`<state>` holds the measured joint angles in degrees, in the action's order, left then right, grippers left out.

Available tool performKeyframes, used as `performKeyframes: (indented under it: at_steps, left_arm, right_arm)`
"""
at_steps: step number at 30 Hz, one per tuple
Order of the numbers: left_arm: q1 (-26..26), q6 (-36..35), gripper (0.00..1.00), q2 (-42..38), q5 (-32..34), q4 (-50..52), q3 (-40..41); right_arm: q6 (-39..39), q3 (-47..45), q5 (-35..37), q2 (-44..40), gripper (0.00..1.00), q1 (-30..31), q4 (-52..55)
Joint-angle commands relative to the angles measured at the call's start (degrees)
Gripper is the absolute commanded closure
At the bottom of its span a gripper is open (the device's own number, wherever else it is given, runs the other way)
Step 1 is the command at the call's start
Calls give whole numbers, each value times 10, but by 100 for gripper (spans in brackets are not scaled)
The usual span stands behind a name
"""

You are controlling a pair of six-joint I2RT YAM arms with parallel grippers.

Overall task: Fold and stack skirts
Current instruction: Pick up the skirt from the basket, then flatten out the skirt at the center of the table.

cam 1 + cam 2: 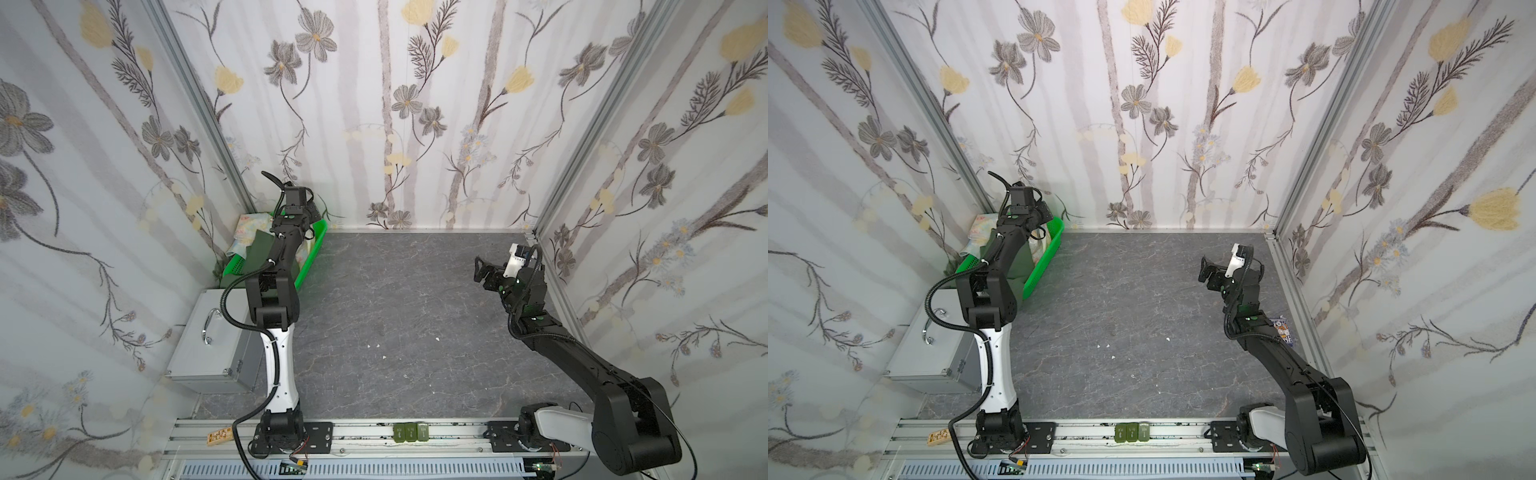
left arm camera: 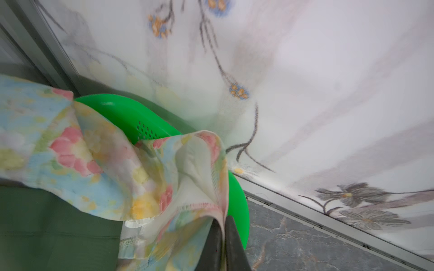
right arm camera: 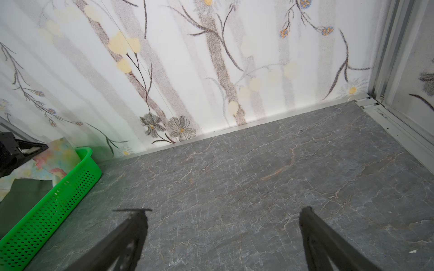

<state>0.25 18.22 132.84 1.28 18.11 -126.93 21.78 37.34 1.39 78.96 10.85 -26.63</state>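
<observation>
Left gripper (image 2: 223, 221), wrist view: jaws pinched together on a hem fold of the floral skirt (image 2: 105, 169), with the cloth tented up from the tips. This skirt lies in the green basket (image 2: 131, 117) at the far left corner of the table (image 3: 258, 176). It is draped over the dark green skirt (image 2: 47, 223), which is also in the basket. The frame is blurred, so how much cloth sits between the fingers is hard to tell; seemingly just the edge. Right gripper (image 3: 223, 215): jaws spread wide, nothing held, hanging above bare table well apart from the basket.
</observation>
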Motion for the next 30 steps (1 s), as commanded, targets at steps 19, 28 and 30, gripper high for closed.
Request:
performKeyframes:
  at_steps: [19,28,30]
  left_arm:
    - [-79,27,100,-317,-103,-18,-75]
    - [-189,82,100,-374,-182,-18,-20]
    - [-214,97,100,-386,-185,-18,6]
  right_arm:
    - [-10,-24,-21,-171,0,0,66]
    - [-6,-18,-46,-233,0,0,109]
    - [-8,-15,-66,-244,0,3,120]
